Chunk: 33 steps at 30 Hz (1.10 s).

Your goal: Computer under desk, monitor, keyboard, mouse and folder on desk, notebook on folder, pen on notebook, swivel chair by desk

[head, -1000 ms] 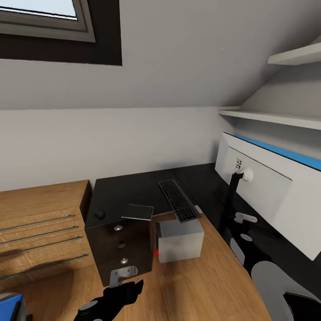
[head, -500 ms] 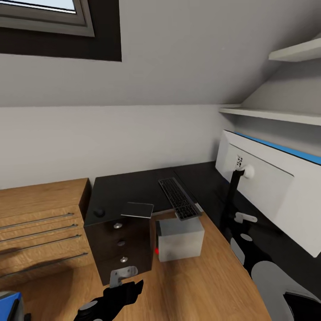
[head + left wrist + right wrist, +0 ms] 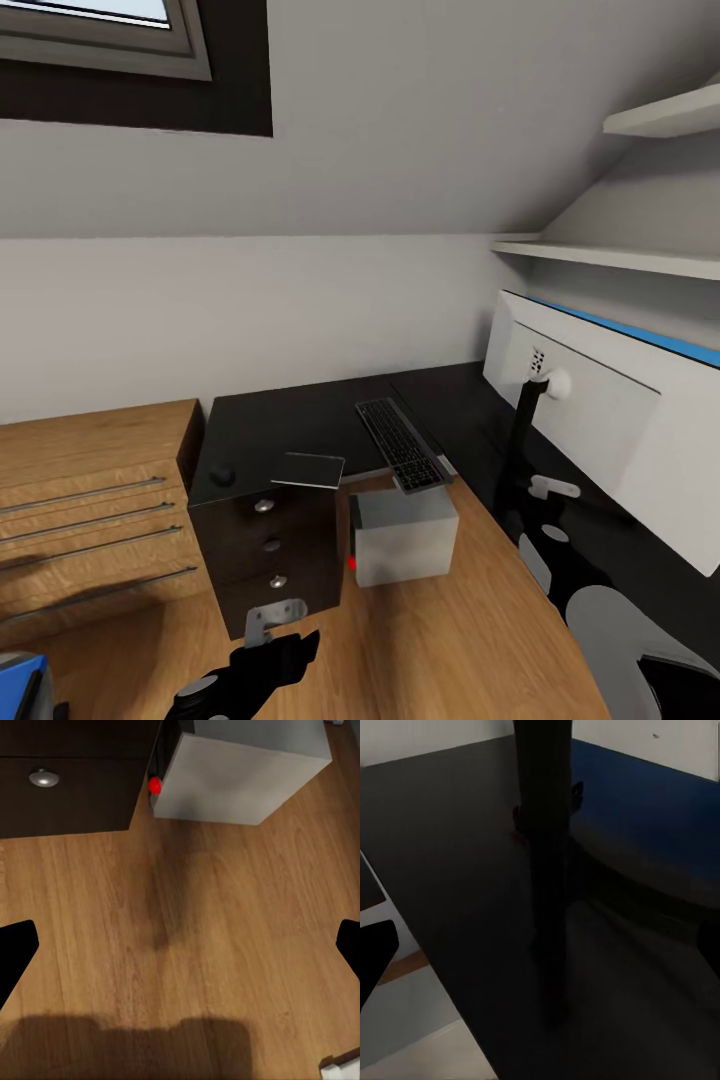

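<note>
The desk (image 3: 300,420) runs black and glossy along the grey wall and turns the corner to the right, its drawer unit (image 3: 270,560) with round silver knobs standing at the near end. To the left of it sits a low oak cabinet (image 3: 90,500). The monitor (image 3: 600,420) stands on the right wing of the desk, its pale back turned this way, held up on a slim black stand (image 3: 544,870) that rises from the dark top. Under the desk, just beside the drawer unit, the computer (image 3: 405,535) rests on the oak floor (image 3: 187,945), a small red light at its lower corner. The keyboard (image 3: 400,445) lies on the desk near the inner corner, its near end reaching the edge above the computer. The notebook (image 3: 310,470) lies flat on the desk over the drawer unit, one corner jutting past the edge. The mouse (image 3: 222,476) sits near it, to its left and apart from it. The left gripper (image 3: 180,952) hangs over bare floor in front of the drawers, fingers spread wide. The right gripper (image 3: 540,945) hovers above the desk by the stand, fingers likewise spread, nothing between them.
</note>
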Available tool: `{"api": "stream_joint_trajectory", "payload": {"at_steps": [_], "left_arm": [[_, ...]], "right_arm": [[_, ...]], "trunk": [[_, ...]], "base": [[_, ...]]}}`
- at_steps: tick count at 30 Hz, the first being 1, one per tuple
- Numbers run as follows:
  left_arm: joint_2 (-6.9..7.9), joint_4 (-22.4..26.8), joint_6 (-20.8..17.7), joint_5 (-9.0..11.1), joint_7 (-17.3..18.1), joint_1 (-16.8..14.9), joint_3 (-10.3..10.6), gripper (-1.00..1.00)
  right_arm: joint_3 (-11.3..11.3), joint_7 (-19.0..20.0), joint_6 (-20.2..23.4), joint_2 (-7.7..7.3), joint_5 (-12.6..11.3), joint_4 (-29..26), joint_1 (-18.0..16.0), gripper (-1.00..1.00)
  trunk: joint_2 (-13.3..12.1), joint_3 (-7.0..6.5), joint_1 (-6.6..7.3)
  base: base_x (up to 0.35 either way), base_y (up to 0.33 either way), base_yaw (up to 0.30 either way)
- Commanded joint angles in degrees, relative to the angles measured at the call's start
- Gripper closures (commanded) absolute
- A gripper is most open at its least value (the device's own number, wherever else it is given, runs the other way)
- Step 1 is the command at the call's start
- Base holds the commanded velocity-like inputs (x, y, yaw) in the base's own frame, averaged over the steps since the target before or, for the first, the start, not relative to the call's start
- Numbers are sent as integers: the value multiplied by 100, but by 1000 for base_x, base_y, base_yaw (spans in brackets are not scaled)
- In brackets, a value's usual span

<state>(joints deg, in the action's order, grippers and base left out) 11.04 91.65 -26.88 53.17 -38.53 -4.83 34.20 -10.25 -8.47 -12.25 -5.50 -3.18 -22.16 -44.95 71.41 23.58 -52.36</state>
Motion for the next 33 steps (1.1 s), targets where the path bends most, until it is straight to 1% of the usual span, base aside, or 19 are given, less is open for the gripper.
{"api": "stream_joint_trajectory", "payload": {"at_steps": [1, 5, 11, 18, 21, 27, 33], "left_arm": [[6, 5, -2, 40, -50, -8, 11, -100], [11, -36, 4, 19, -50, -8, 8, -100], [12, -68, 7, 9, -53, -8, 8, -100], [12, -85, 3, 18, -48, -7, 7, -100], [12, -86, 6, 20, -49, -8, 7, -100], [5, -170, 7, 18, -52, -9, 15, -100], [3, -190, 7, 14, -56, -7, 16, -100]], "right_arm": [[-2, 1, -49, 0, -34, 7, -5, -100], [-4, -3, -130, -3, -34, 9, 2, -100], [-10, -5, -143, -17, -34, 10, 4, -100], [-10, -6, -146, -46, -34, 10, 4, -100], [-10, -6, -146, -48, -34, 10, 4, -100], [-6, -6, -147, -48, -34, 10, 4, -100], [-9, -6, -147, -48, -34, 10, 4, -100]], "trunk": [[4, 6, 0], [4, 6, 0], [4, 6, 0], [4, 6, 0], [4, 6, 0], [4, 6, 0], [4, 6, 0]], "base": [[0, 0, 0], [6, 0, 0], [119, 0, 0], [31, 0, 0], [212, -33, 0], [48, -7, 0], [191, -1, 0]]}}
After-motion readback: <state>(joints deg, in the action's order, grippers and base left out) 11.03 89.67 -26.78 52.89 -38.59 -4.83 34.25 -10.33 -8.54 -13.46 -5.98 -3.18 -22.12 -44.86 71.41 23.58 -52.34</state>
